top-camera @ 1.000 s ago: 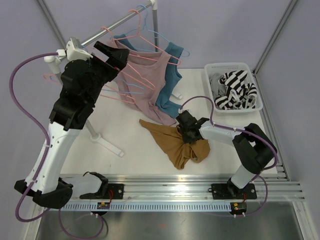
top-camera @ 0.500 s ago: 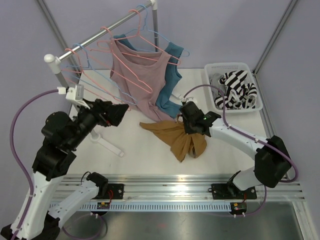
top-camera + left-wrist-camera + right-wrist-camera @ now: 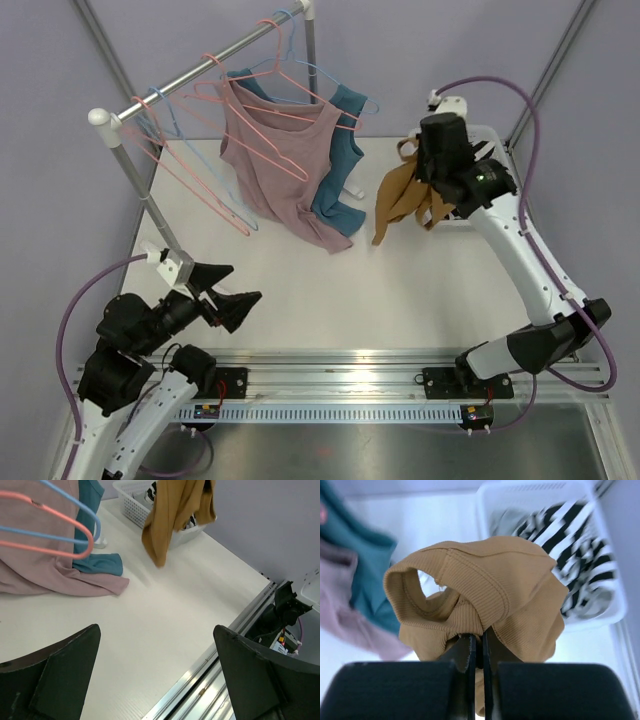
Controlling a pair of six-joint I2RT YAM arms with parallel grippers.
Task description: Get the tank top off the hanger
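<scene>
Robotics lab cell
2 cabled arms (image 3: 530, 262) are sitting bolted to an aluminium rail (image 3: 340, 382) along a white counter (image 3: 330, 290); plain lilac walls (image 3: 450, 50) and metal frame posts (image 3: 548, 75) are enclosing a clothes rack (image 3: 200, 65) and basket (image 3: 131, 506).

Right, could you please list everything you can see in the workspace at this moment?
table: one, white, under everything.
clothes rail: one, silver, slanting across the back left.
hangers: several, pink and light blue, on the clothes rail.
dusty pink tank top: one, on a hanger, hem resting on the table.
teal tank top: one, hanging just right of it.
mustard tank top: one, off the hangers, dangling in the air.
basket: one, white, back right.
striped clothing: a pile, black and white, in the basket.
left end effector: open, empty, raised at near left.
right end effector: shut on the mustard tank top, raised by the basket.
</scene>
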